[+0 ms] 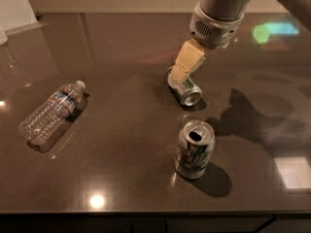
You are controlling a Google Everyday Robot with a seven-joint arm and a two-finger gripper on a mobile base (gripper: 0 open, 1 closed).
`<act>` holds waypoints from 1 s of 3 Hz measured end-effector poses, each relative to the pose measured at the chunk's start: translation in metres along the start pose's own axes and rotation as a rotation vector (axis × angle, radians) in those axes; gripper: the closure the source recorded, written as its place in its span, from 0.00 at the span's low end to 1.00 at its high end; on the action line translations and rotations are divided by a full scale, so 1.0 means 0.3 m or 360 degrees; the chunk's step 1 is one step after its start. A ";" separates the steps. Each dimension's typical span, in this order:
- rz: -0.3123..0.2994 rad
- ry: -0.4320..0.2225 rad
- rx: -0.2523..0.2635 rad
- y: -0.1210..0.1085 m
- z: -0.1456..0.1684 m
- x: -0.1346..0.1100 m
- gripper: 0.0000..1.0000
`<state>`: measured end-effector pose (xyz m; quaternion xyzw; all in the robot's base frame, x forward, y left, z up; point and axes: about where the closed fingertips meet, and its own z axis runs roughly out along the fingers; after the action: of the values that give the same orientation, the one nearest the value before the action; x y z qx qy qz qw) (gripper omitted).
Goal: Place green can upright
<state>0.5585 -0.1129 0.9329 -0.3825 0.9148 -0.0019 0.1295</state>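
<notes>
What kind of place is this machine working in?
Probably a kitchenette or break-room counter: dark polished countertop, a plastic water bottle lying down, an opened soda can standing. The gripper is at the tipped green can.

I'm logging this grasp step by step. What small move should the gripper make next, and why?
Probably ease down onto the green can, so it can be gripped and stood up. The can lies on its side on the table, and the gripper hangs right at its far end, slanted towards it.
</notes>
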 end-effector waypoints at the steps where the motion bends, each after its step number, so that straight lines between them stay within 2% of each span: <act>1: 0.0239 0.0035 0.0030 -0.030 0.052 0.005 0.00; 2: 0.0389 0.0077 0.0044 -0.048 0.094 0.014 0.00; 3: 0.0480 0.0119 0.0061 -0.060 0.129 0.018 0.00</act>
<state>0.5767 -0.1258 0.8962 -0.2381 0.9658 -0.0141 0.1013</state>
